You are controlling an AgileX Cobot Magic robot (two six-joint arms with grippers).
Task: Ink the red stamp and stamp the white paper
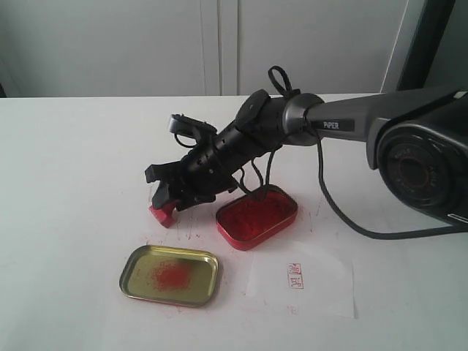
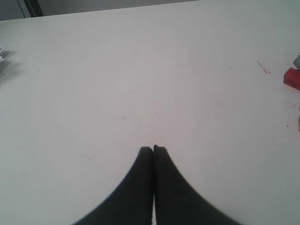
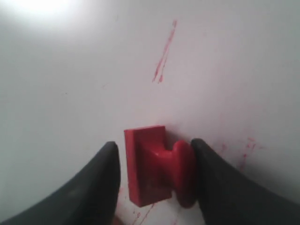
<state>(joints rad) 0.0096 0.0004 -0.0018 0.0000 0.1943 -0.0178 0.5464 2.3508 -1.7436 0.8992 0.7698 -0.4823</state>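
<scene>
The red stamp [image 1: 164, 213] lies on its side on the white table, left of the ink tin. My right gripper [image 1: 167, 203] is lowered around it, open. In the right wrist view the stamp [image 3: 157, 168] lies between the fingers: one finger touches the round handle end and a narrow gap separates the other from the square base. The white paper [image 1: 322, 281] lies flat at the front right and carries a small red imprint [image 1: 295, 276]. My left gripper [image 2: 153, 148] is shut on nothing above bare table. The stamp [image 2: 291, 77] shows at that view's edge.
A red rounded tin of red ink paste [image 1: 257, 216] stands open just right of the stamp, under my right arm. A shallow gold lid [image 1: 170, 275] with a red smudge lies in front of it. Red ink streaks [image 3: 163, 61] mark the table near the stamp.
</scene>
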